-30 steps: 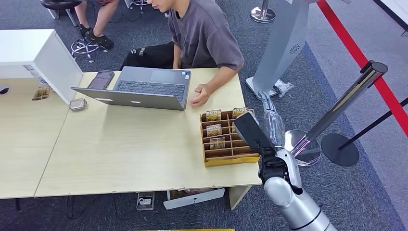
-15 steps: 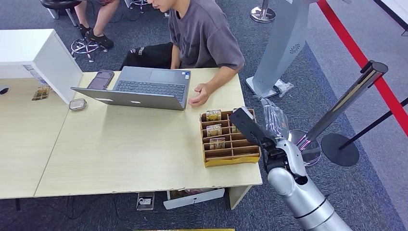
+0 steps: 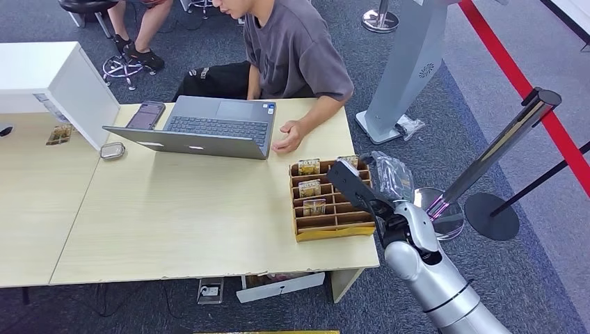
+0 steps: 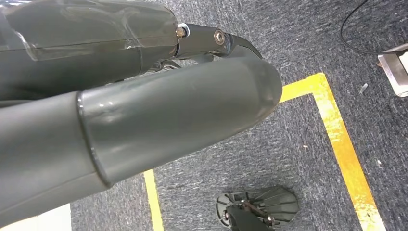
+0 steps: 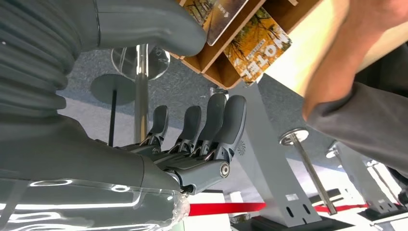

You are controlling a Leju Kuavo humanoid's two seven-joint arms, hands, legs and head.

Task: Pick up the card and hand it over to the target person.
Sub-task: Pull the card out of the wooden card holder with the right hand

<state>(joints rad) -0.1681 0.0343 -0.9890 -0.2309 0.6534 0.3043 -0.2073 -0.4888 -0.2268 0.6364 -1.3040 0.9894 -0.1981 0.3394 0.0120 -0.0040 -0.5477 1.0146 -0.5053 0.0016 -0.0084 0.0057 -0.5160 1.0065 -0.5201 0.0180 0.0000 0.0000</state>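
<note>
Several "HOTEL" cards stand in the slots of a cardboard organizer (image 3: 334, 233) at the table's right end; one is at the back left (image 3: 309, 167) and one at the back right (image 3: 346, 161). My right hand (image 3: 353, 183) hovers over the organizer's right column, fingers spread, holding nothing. In the right wrist view its fingers (image 5: 211, 125) and thumb (image 5: 149, 24) are apart, with a card (image 5: 257, 50) just past them in the cardboard tray (image 5: 293, 9). A seated person (image 3: 296, 49) rests a hand (image 3: 287, 141) on the table behind the organizer. My left hand (image 4: 168, 115) hangs over the floor, holding nothing.
An open laptop (image 3: 202, 126) sits before the person, with a phone (image 3: 146, 115) and a white box (image 3: 49, 76) further left. A grey stand (image 3: 410, 62) and barrier posts (image 3: 501, 149) are to the right of the table (image 3: 174, 216). Yellow floor tape (image 4: 344, 144) lies below my left hand.
My right hand has moved slightly left, its thumb still over the organizer's right column. The person and the cards have not moved.
</note>
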